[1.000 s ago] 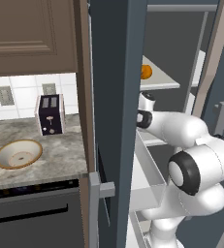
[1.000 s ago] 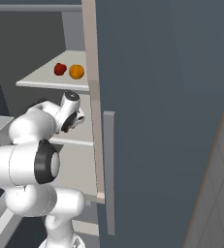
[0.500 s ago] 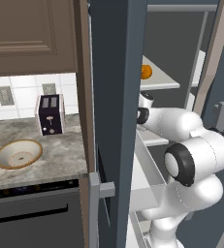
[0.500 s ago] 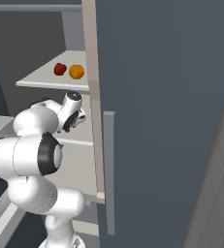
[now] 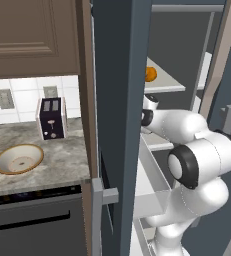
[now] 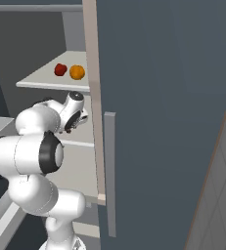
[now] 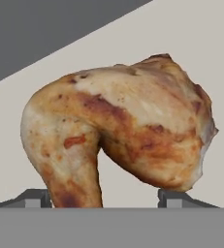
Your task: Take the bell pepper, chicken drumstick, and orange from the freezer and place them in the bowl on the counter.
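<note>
Filling the hand view's center on a pale shelf, the golden-brown, lumpy chicken drumstick stands between the gripper's spread fingertips (mostly cut off; grip impossible to tell).

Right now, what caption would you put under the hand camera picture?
Gripper closing in around a golden-brown chicken drumstick on a pale freezer shelf.

Black toaster upright at the back wall, beneath brown wooden upper cabinet. Two wall outlets on white tile backsplash. Black dishwasher front below.
</note>
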You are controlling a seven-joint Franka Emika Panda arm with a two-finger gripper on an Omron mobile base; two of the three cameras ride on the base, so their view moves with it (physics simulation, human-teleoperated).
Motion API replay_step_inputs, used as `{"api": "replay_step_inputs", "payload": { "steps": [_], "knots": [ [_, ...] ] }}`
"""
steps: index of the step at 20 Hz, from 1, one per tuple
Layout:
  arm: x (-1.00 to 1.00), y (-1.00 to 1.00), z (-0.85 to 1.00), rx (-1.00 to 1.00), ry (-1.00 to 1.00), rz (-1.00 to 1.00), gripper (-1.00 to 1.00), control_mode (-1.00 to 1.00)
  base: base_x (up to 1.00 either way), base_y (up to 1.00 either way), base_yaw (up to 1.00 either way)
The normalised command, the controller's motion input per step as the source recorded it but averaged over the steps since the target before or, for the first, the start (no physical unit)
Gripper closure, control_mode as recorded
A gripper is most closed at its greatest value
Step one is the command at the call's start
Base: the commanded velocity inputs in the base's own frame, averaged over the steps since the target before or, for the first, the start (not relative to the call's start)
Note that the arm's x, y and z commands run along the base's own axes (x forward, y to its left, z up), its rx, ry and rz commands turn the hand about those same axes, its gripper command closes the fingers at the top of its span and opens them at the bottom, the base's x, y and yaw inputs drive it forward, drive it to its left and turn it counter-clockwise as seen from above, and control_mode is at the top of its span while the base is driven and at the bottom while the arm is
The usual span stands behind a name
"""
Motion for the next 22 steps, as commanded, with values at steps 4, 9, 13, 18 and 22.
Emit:
{"api": "replay_step_inputs", "payload": {
  "steps": [4, 9, 13, 18, 22],
  "knots": [
    [0.00, 0.00, -0.22, 0.00, 0.00, 0.01, 1.00, -1.00, 0.00, 0.00, 0.00],
    [0.01, 0.00, -0.06, 0.00, 0.00, 0.01, 1.00, -1.00, 0.00, 0.00, 0.00],
    [0.00, 0.00, 0.00, 0.00, 0.00, 0.00, 1.00, -1.00, 0.00, 0.00, 0.00],
    [0.00, 0.00, 0.00, 0.00, 0.00, 0.00, 1.00, -1.00, 0.00, 0.00, 0.00],
    [-0.14, -0.04, 0.00, 0.00, -0.09, 0.00, 1.00, -1.00, 0.00, 0.00, 0.00]
  ]
}}
